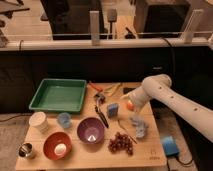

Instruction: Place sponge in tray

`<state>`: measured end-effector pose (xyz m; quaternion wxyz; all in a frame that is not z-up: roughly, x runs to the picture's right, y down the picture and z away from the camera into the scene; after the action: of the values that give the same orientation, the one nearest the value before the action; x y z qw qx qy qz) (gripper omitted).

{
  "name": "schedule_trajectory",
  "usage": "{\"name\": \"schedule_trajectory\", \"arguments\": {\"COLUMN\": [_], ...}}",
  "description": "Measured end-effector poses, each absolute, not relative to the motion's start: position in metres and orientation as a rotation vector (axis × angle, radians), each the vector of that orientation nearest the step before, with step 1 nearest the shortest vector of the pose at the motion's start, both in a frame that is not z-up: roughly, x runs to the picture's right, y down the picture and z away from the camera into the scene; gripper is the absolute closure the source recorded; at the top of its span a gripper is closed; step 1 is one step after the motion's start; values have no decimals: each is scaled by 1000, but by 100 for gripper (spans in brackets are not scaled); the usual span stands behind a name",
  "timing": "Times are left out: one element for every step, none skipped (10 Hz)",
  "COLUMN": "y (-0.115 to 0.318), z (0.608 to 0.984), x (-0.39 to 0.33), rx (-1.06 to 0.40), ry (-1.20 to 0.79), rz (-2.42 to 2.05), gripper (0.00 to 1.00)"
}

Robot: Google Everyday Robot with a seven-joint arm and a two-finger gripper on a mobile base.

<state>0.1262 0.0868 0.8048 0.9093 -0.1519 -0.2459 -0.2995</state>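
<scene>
The sponge (113, 109) is a small blue block lying on the wooden table near its middle. The green tray (58, 95) stands at the table's back left and holds nothing that I can see. My white arm comes in from the right. My gripper (128, 103) hangs low over the table just right of the sponge, close to a small orange thing (130, 105). The gripper is beside the sponge, not on it.
Utensils (101, 95) lie between tray and sponge. A pale blue crumpled thing (139, 127) and grapes (120, 143) lie in front of the gripper. A purple bowl (91, 131), red bowl (57, 145), white cup (38, 121), small blue cup (64, 119) and metal cup (26, 150) fill the front left.
</scene>
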Motion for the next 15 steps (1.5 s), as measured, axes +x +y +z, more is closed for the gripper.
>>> {"name": "schedule_trajectory", "arguments": {"y": [86, 89, 97, 103, 107, 111, 115, 114, 114, 113, 112, 113, 114, 115, 117], "z": [803, 802, 801, 801, 804, 808, 813, 814, 817, 821, 824, 829, 834, 838, 844], "x": [116, 107, 89, 78, 74, 71, 70, 68, 66, 60, 57, 53, 48, 45, 42], "rx": [-324, -338, -366, -384, -400, -411, -421, -421, -425, -428, -430, -435, -440, -443, -443], "ry": [-507, -506, -511, -514, -514, -520, -525, -525, -525, -527, -528, -531, -535, -537, -542], "rz": [-607, -606, -613, -618, -620, -620, -616, -613, -611, -612, -611, -612, -614, -617, -622], "gripper": [20, 20, 20, 20, 20, 20, 20, 20, 20, 20, 20, 20, 20, 20, 21]}}
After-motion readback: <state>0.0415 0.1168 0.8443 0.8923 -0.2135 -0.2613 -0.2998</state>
